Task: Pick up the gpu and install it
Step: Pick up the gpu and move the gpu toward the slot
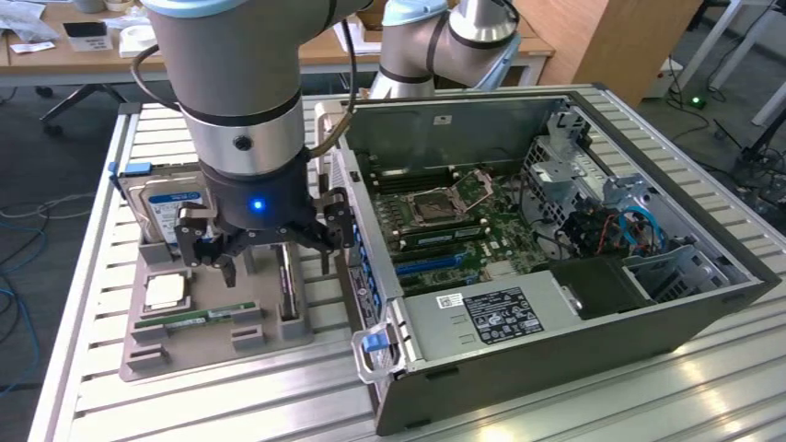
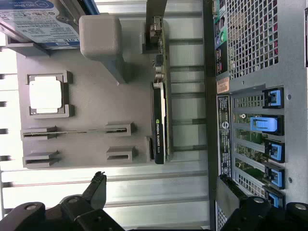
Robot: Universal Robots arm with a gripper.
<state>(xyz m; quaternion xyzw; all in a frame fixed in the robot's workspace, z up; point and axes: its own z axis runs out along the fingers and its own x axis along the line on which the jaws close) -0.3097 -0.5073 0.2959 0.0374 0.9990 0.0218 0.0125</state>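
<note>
The gpu (image 2: 160,122) stands on its long edge in a slot of the grey parts tray (image 2: 91,96); its black edge carries a small green and white label. In the exterior view the gpu (image 1: 290,293) is a thin dark card just under my gripper (image 1: 280,269). The gripper hangs straight above the card, open, with one finger on each side of it and nothing between them. In the wrist view my gripper (image 2: 166,204) has dark fingertips (image 2: 97,188) set wide apart, clear of the card.
The tray (image 1: 184,354) also holds a hard drive (image 1: 157,204), a silver processor (image 1: 166,293) and a green memory stick (image 1: 197,319). The open computer case (image 1: 639,313) lies close beside it on the exterior view's right, its motherboard (image 1: 455,216) exposed. Blue slot clips (image 2: 263,124) line the case's back.
</note>
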